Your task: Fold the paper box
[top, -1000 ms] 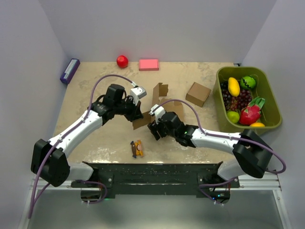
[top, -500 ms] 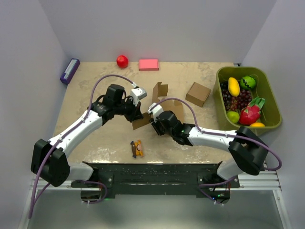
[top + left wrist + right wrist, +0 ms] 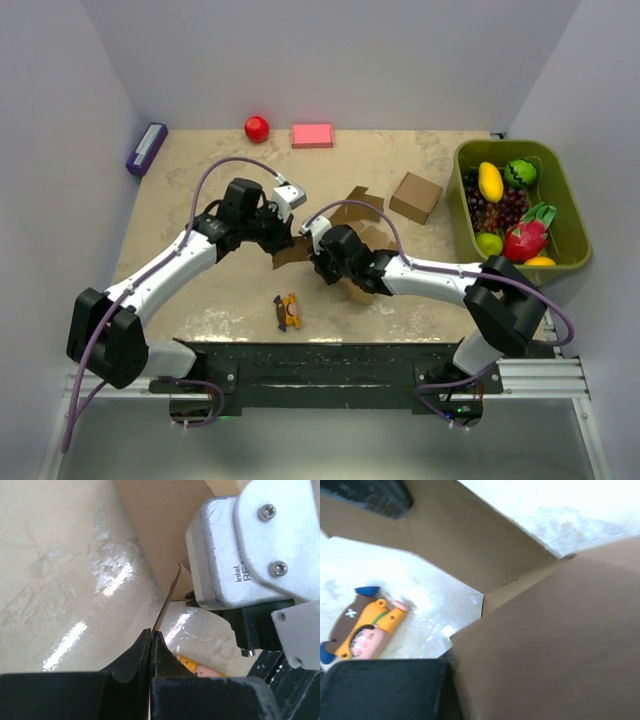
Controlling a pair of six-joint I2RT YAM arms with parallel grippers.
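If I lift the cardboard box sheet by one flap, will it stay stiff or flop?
Probably light: the plain brown cardboard paper box is thin sheet, pinched by the left pincer. Panels look stiff but likely hinge at creases. May slide on the glossy table.

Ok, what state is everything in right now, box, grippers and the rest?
paper box: partly folded, flaps raised.
left gripper: shut on a thin edge of the paper box.
right gripper: against the paper box, grip unclear.
small box: closed, apart from the arms.
green bin: filled with fruit.
toy figure: lying flat, untouched.
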